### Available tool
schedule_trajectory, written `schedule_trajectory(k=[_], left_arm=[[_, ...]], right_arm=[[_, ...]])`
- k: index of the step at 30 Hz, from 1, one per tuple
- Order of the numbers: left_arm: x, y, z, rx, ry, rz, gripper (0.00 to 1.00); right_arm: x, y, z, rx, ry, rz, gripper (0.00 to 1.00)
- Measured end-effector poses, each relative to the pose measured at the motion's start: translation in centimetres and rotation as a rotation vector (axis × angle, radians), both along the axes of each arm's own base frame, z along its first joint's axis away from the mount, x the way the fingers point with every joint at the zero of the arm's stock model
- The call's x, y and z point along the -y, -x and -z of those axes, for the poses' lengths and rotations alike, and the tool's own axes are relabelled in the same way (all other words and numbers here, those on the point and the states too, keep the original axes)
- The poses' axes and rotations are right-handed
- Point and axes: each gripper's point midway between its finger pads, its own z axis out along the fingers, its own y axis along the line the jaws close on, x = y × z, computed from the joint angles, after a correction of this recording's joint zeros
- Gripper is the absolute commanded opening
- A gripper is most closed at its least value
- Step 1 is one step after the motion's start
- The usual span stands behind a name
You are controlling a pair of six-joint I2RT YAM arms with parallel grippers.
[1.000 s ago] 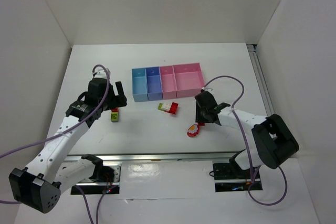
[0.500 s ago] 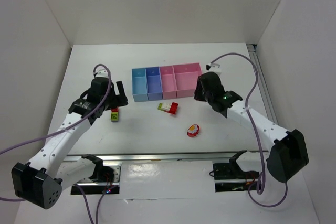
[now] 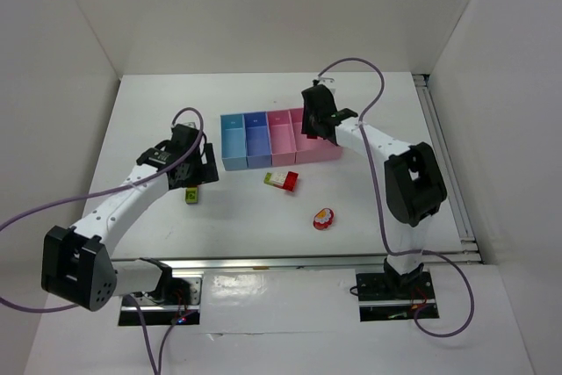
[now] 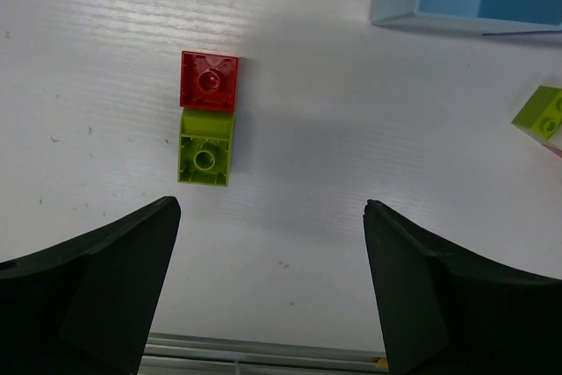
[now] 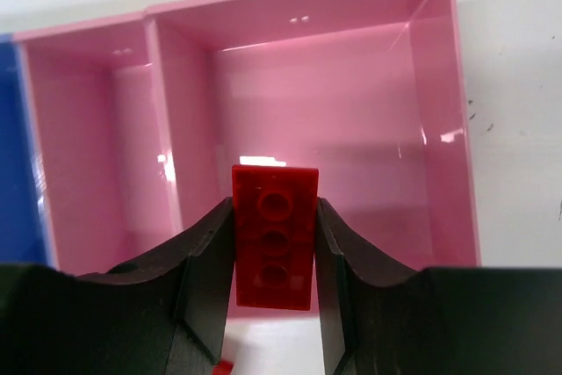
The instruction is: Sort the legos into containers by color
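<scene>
Legos (image 3: 190,195) by the left pincer (image 4: 268,212) number two: a red brick (image 4: 209,82) and a yellow-green brick (image 4: 205,153) touch on the counter (image 4: 351,129) just beyond its wide, empty jaws. Four joined containers (image 3: 279,161) follow. Above the widest pink bin (image 5: 448,147), the right pincer (image 5: 274,217) clamps one red three-stud lego (image 5: 274,256).

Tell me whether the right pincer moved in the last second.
Yes. From the near side of the wide pink bin, the right pincer swung forward over it, clamping a red brick.
</scene>
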Motion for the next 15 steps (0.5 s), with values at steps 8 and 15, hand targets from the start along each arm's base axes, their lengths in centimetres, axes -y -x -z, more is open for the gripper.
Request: schedule_trajectory(k=[8, 15], left_arm=[[-1.4, -0.5, 0.6, -0.036, -0.011, -0.05, 0.94], [-1.8, -0.5, 1.9, -0.087, -0.018, -0.061, 0.94]], right_arm=[[0.9, -1.7, 1.6, -0.022, 0.011, 0.027, 0.53], [1.2, -1.9, 1.6, -0.019, 0.009, 0.036, 0.78]])
